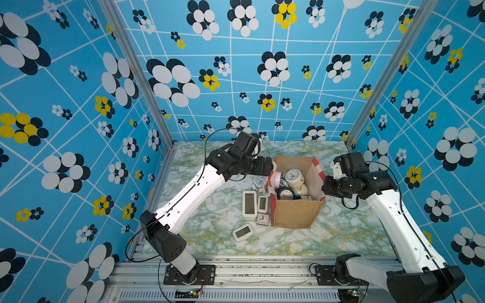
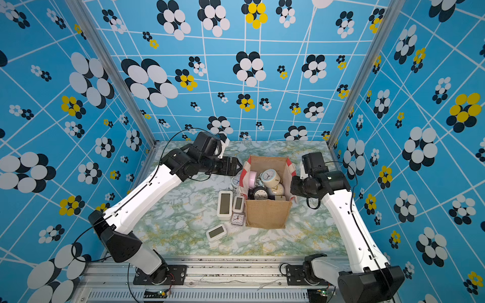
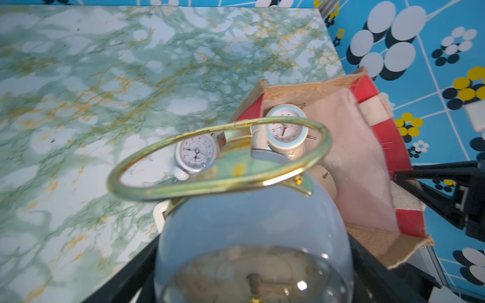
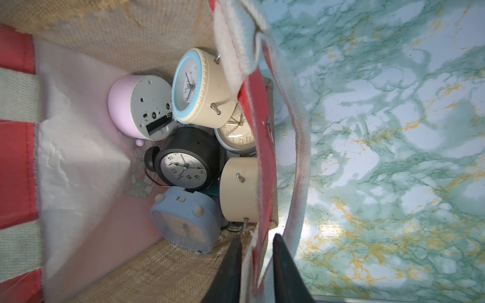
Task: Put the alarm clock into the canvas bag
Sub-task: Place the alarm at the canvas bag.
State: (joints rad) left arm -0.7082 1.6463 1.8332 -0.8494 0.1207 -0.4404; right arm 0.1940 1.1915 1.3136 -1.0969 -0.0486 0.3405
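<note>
My left gripper (image 1: pixel 269 168) is gripping a glass-domed, gold-ringed alarm clock (image 3: pixel 249 223). My right gripper (image 4: pixel 256 237) is straddling one wall of the tan burlap bag (image 4: pixel 157 270), and I cannot tell if it is clamped.

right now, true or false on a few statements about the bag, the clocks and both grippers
1. The canvas bag already holds several clocks. True.
2. The left gripper is empty. False: it holds a glass-domed alarm clock with a gold ring handle.
3. The right gripper has its jaws either side of the bag's red side panel. True.
4. The bag lies tipped on its side. False: it stands upright, mouth open.
5. No clocks lie on the table. False: white digital clocks lie beside the bag.
</note>
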